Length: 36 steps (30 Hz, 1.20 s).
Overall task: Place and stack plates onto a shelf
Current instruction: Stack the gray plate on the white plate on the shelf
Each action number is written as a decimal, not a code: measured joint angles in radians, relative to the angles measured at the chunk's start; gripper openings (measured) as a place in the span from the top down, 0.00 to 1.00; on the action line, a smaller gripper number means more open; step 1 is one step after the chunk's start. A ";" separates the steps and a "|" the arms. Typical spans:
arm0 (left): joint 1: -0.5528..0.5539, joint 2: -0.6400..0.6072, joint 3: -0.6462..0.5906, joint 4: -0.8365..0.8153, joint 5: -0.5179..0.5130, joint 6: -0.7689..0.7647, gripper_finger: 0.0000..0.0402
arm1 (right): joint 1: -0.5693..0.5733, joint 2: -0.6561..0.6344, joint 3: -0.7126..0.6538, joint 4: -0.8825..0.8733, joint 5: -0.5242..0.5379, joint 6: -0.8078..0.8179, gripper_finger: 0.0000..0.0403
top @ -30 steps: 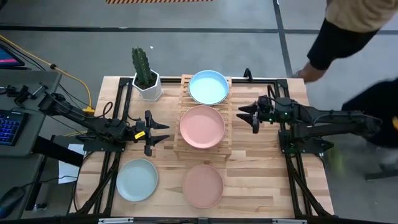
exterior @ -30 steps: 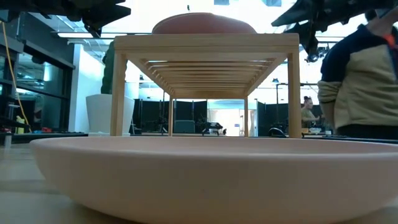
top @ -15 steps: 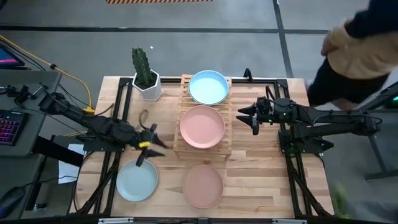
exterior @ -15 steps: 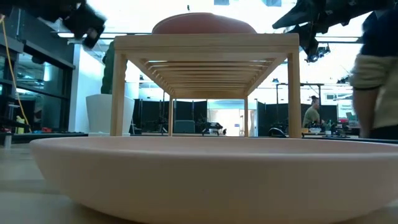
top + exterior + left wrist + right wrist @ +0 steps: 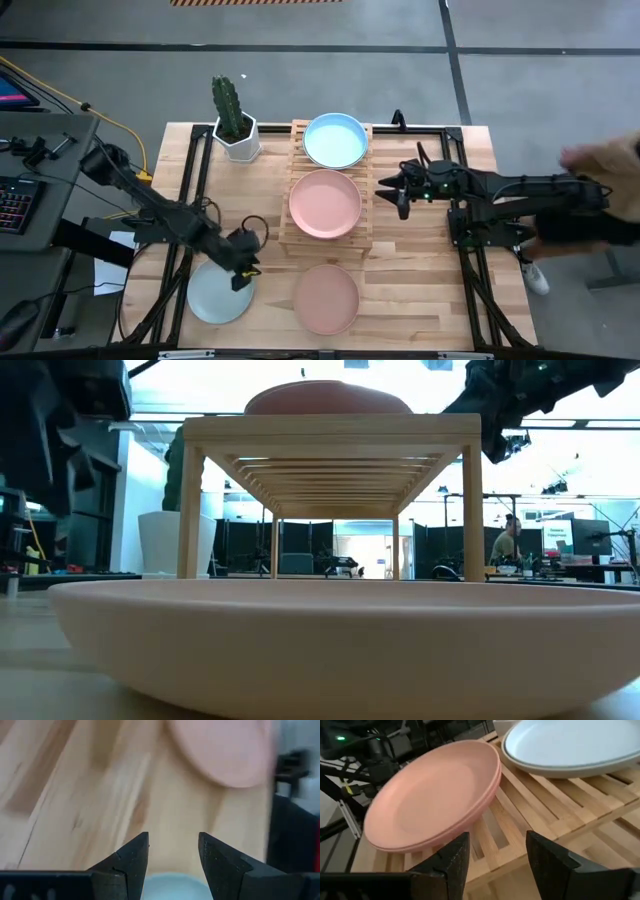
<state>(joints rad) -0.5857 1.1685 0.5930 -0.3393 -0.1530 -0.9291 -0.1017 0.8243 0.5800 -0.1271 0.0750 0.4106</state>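
Note:
The slatted wooden shelf (image 5: pixel 330 235) stands mid-table. On it lie a light blue plate (image 5: pixel 335 140) at the far end and a pink plate (image 5: pixel 325 203) at the near end; in the right wrist view each rests on another plate (image 5: pixel 560 767). A second pink plate (image 5: pixel 326 298) and a pale green plate (image 5: pixel 221 290) rest flat on the table near the front edge. My left gripper (image 5: pixel 243 272) hangs open over the green plate's right rim (image 5: pixel 170 885). My right gripper (image 5: pixel 395 192) is open, just right of the shelf, facing the pink plate (image 5: pixel 430 795).
A cactus in a white pot (image 5: pixel 237 135) stands left of the shelf's far end. A person (image 5: pixel 600 165) moves beside the table's right edge. In the low view the front pink plate (image 5: pixel 320 640) fills the foreground before the shelf (image 5: pixel 330 430). Bare tabletop (image 5: pixel 420 290) lies at the near right.
My left gripper has swung from beside the shelf's left side toward the near edge and tipped downward over the green plate. My right gripper has barely moved beside the shelf. The person at the right has moved nearer along the table's side.

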 joint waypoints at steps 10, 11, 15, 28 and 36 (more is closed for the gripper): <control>-0.114 0.355 0.318 -0.474 -0.126 -0.371 0.67 | 0.000 0.041 0.000 -0.007 -0.001 0.000 0.56; -0.120 0.381 0.336 -0.484 -0.126 -0.377 0.67 | 0.000 0.040 0.000 -0.007 0.000 -0.002 0.56; -0.138 0.454 0.378 -0.489 -0.125 -0.348 0.69 | 0.000 0.038 0.000 -0.010 0.000 -0.027 0.56; -0.150 0.447 0.419 -0.559 -0.102 0.719 0.71 | 0.000 0.039 0.000 -0.013 0.000 0.002 0.56; -0.147 0.453 0.418 -0.511 0.032 1.000 0.71 | 0.000 0.039 0.000 -0.015 0.000 0.011 0.56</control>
<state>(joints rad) -0.7322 1.6219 1.0115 -0.8499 -0.1208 0.0710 -0.1017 0.8631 0.5800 -0.1421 0.0746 0.4217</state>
